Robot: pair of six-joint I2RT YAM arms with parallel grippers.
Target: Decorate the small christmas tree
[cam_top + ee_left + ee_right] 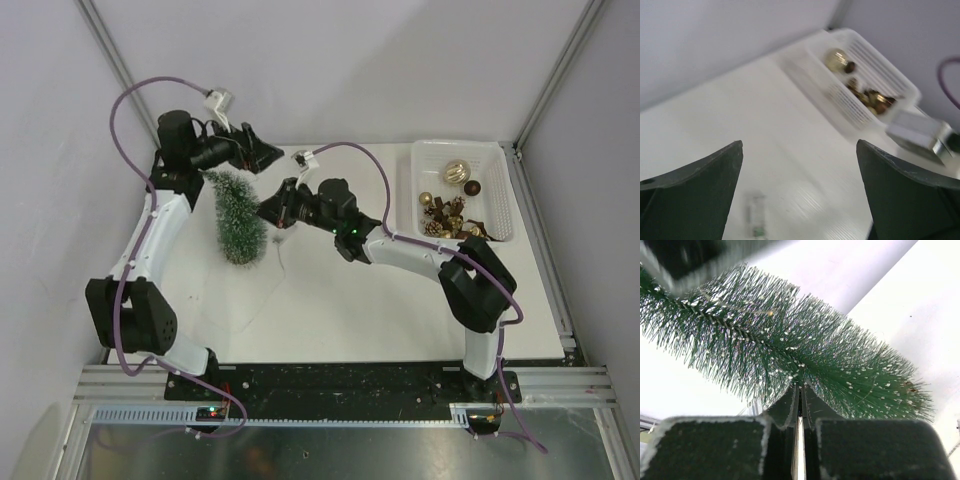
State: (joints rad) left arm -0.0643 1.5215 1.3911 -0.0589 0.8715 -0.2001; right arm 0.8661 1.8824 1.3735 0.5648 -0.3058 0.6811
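I'm seeing the right pincer (800,390) pressed together, tips touching the bristles of the slim frosted dark-green bottle-brush tree (790,345) standing dead ahead, its trunk running crosswise to the jaws. The left pincer (800,145) is hanging spread apart and empty by the treetop; the right is sitting nearer.

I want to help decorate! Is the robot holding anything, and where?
Left gripper: open, empty. Right gripper: shut beside the small christmas tree's bristles; whether it pinches the thin thread trailing below cannot be told.
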